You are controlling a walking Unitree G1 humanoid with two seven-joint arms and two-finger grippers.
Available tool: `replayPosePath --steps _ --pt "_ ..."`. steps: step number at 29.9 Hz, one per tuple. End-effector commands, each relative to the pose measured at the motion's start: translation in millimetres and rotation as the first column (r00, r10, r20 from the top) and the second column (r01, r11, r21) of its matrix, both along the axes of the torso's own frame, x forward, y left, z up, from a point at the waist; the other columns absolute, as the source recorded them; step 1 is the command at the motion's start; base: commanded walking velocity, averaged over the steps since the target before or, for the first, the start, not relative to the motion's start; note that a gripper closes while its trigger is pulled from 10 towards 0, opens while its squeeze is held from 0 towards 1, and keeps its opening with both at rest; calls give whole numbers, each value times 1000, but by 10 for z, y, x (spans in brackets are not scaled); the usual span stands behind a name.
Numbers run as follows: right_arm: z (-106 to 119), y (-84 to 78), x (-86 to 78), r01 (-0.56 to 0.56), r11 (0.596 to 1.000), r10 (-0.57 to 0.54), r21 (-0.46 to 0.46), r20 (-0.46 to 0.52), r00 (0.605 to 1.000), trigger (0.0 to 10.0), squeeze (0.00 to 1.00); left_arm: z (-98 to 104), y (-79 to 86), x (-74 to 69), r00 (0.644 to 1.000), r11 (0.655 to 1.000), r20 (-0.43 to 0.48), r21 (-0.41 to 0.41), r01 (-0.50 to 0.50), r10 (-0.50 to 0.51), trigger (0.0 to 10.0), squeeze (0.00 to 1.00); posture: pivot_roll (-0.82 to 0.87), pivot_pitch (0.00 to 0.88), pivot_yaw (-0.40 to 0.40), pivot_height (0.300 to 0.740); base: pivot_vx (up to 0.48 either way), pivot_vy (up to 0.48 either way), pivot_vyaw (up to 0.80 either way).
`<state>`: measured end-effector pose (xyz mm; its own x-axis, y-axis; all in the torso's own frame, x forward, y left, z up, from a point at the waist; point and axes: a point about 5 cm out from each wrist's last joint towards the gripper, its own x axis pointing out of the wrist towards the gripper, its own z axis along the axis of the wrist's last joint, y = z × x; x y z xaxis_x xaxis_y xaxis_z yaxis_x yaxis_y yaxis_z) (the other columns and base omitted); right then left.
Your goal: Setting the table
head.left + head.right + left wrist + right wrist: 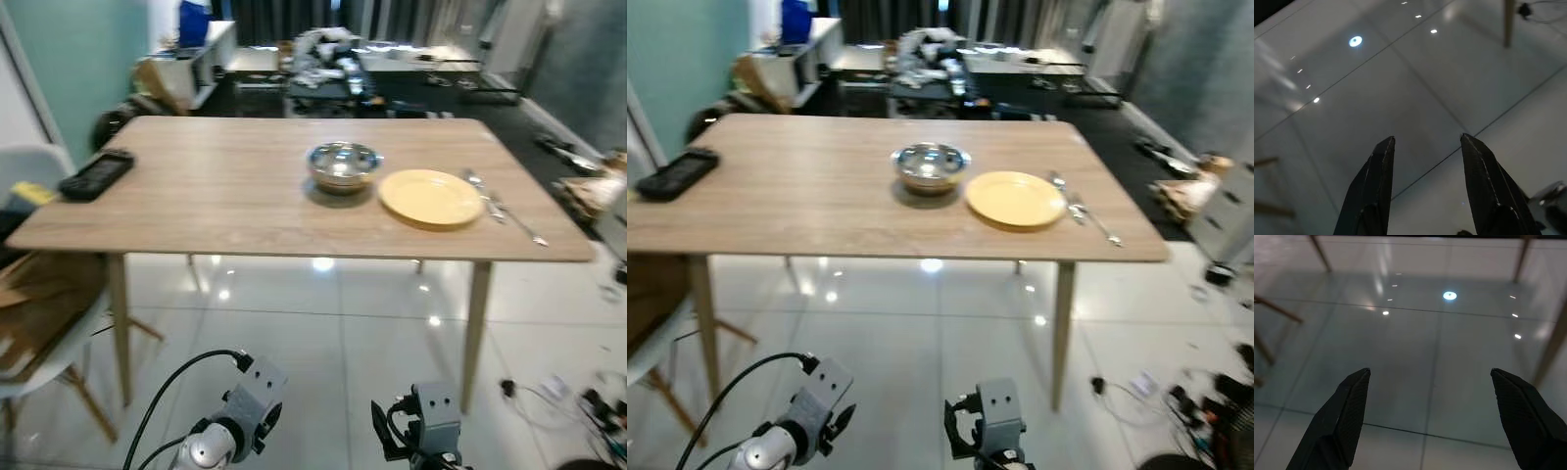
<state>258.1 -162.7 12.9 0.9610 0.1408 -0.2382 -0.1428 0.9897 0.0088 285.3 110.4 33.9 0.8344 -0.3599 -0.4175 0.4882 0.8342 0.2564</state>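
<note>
A wooden counter (225, 186) stands on a glossy tiled floor (333, 362). On it, a yellow plate (430, 197) lies toward the right side, with a metal bowl (343, 164) just beside it on its left and cutlery (502, 209) just beside it on its right. A black phone (96, 174) rests near the counter's left edge, well apart from the plate. A chair (39, 323) sits at the counter's left. The left end effector (1426, 147) and right end effector (1431, 377) hang low over the floor before the counter, both with fingers spread apart and holding nothing.
</note>
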Motion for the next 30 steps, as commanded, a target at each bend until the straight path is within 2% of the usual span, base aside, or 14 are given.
replayPosePath --steps 1,30 --pt "-49 7 -37 7 1000 -7 0 -19 1000 10000 0 -45 23 -22 1000 1000 -20 8 2 -2 10000 0 63 88 78 740 0 0 -763" --pt "-51 10 -10 27 1000 -27 7 -17 999 10000 0 -41 28 19 1000 1000 -14 15 11 -10 10000 0 66 83 83 740 0 0 -763"
